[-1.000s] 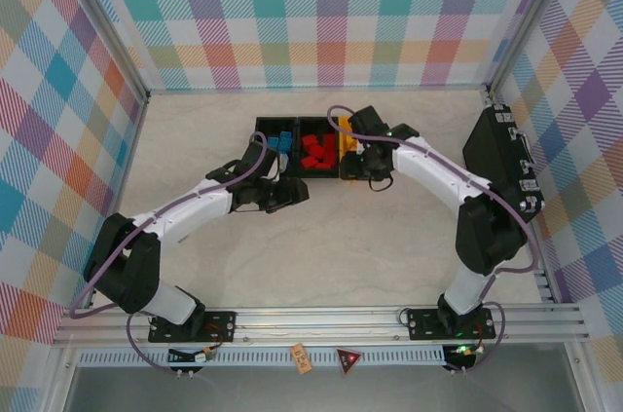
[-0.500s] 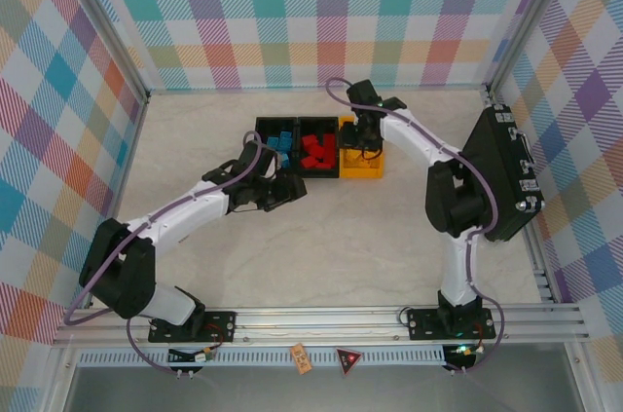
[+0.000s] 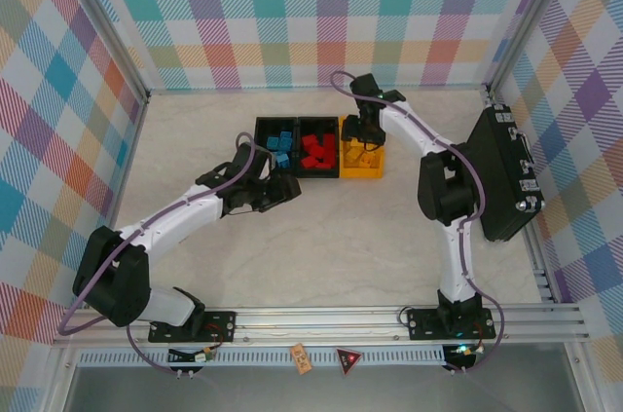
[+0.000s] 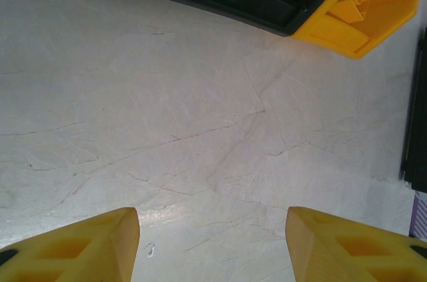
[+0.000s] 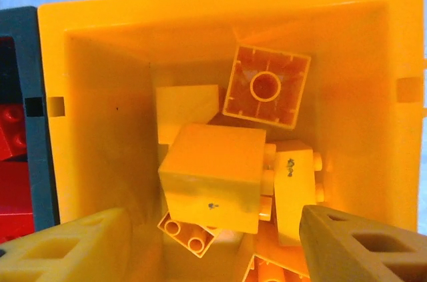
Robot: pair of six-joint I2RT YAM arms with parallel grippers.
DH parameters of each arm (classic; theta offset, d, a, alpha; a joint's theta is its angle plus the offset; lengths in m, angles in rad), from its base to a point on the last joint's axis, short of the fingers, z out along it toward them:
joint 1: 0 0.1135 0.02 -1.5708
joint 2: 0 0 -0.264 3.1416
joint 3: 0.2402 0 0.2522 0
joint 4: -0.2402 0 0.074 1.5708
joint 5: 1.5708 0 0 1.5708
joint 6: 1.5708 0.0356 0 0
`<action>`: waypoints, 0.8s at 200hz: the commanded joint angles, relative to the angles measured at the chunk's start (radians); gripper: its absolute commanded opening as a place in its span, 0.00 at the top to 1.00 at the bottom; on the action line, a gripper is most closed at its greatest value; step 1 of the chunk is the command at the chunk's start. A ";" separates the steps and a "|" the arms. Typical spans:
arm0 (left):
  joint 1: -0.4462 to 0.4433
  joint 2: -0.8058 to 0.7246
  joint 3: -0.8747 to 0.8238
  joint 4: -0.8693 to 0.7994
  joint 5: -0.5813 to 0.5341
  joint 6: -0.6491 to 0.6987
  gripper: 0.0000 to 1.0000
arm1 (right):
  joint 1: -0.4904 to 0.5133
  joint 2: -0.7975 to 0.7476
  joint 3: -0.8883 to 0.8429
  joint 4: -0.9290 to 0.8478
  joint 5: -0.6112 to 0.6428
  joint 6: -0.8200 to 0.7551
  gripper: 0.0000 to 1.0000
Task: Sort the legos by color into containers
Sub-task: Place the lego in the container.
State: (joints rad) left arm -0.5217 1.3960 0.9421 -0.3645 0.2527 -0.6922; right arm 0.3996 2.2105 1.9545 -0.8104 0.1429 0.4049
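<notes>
Hovering over the yellow bin [image 5: 100, 129] at the row's right end, right claw [image 5: 213, 229] is spread open and empty, yellow legos [image 5: 213, 175] piled straight below; left claw [image 4: 212, 229]'s open, empty too.

White links and black joints are seen on the left arm [image 3: 185, 209] and right arm [image 3: 404, 130]; a purple cable [image 3: 64, 319] is routed along each. Yellow-orange fingers [image 4: 87, 249] are fitted to the left hand [image 4: 212, 245] and right hand [image 5: 213, 249].
</notes>
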 commanded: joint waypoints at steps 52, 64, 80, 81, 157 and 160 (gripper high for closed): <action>0.055 -0.064 0.015 -0.092 -0.109 0.016 0.38 | -0.002 -0.205 -0.167 0.065 -0.020 -0.012 0.22; 0.072 -0.069 0.031 -0.122 -0.147 0.035 0.33 | -0.002 -0.251 -0.230 0.097 -0.029 -0.012 0.01; 0.098 -0.065 0.058 -0.177 -0.210 0.073 0.27 | -0.002 -0.310 -0.315 0.137 -0.032 -0.017 0.01; 0.101 -0.064 0.060 -0.179 -0.212 0.076 0.27 | -0.002 -0.314 -0.320 0.140 -0.031 -0.018 0.01; 0.318 -0.057 0.106 -0.218 -0.525 0.272 0.00 | -0.004 -0.603 -0.732 0.352 0.161 -0.072 0.01; 0.331 -0.056 0.107 -0.214 -0.541 0.280 0.01 | -0.004 -0.612 -0.748 0.363 0.179 -0.075 0.01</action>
State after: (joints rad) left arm -0.2634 1.3510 1.0180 -0.5739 -0.1101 -0.5175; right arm 0.3992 1.6733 1.2961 -0.5606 0.1959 0.3714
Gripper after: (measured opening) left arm 0.995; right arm 0.990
